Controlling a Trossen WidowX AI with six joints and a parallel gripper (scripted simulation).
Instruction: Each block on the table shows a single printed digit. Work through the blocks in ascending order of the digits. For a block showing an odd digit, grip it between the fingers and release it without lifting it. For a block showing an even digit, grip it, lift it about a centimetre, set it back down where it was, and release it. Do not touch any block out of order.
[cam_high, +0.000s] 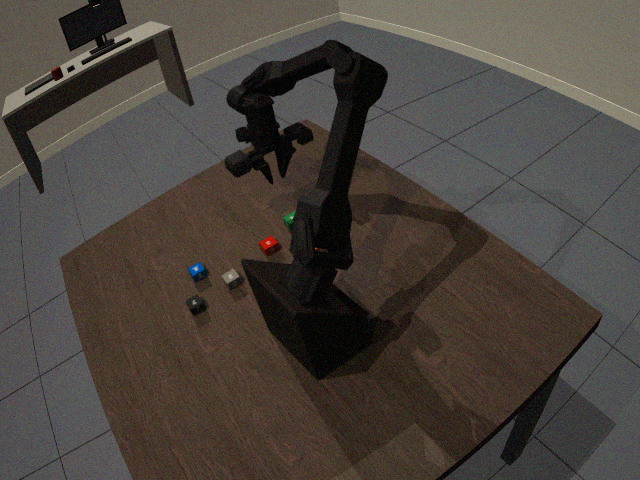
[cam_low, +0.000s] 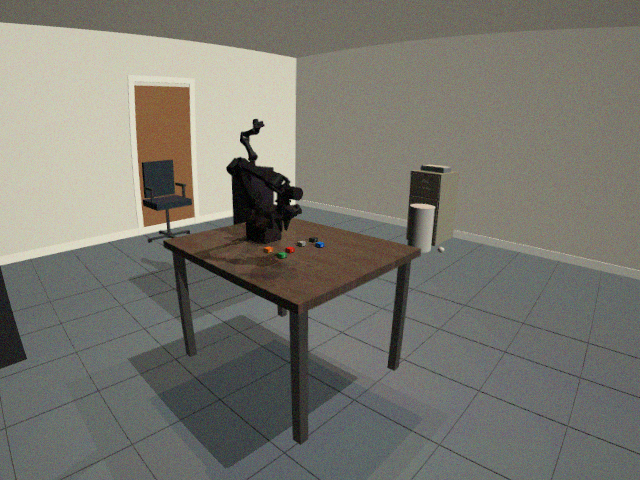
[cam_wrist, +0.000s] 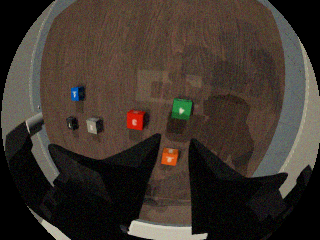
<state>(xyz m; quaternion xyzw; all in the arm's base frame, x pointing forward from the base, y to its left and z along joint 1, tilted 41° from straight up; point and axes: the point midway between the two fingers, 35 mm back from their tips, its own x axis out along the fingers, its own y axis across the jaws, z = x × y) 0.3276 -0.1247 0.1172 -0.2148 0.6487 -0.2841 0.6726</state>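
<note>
My gripper (cam_high: 277, 179) (cam_wrist: 175, 141) is open with a narrow gap, empty, and high above the table. A green block (cam_high: 288, 220) (cam_low: 281, 255) (cam_wrist: 182, 109) shows what looks like a 4. A red block (cam_high: 268, 244) (cam_low: 290, 250) (cam_wrist: 136, 120) lies beside it, perhaps a 6. An orange block (cam_low: 268, 249) (cam_wrist: 170, 156) lies near the arm's base, mostly hidden in the top view. A blue block (cam_high: 196, 270) (cam_low: 319, 244) (cam_wrist: 76, 94), a light grey block (cam_high: 231, 278) (cam_low: 301, 243) (cam_wrist: 93, 125) and a black block (cam_high: 195, 304) (cam_low: 313, 239) (cam_wrist: 72, 123) lie grouped; their digits are unclear.
The wooden table (cam_high: 155, 361) (cam_low: 351, 268) carries the blocks and the arm's base (cam_high: 315, 330). The light grey block lies close to the base. The arm casts shadows across the table. A desk with a monitor (cam_high: 93, 25) stands well away.
</note>
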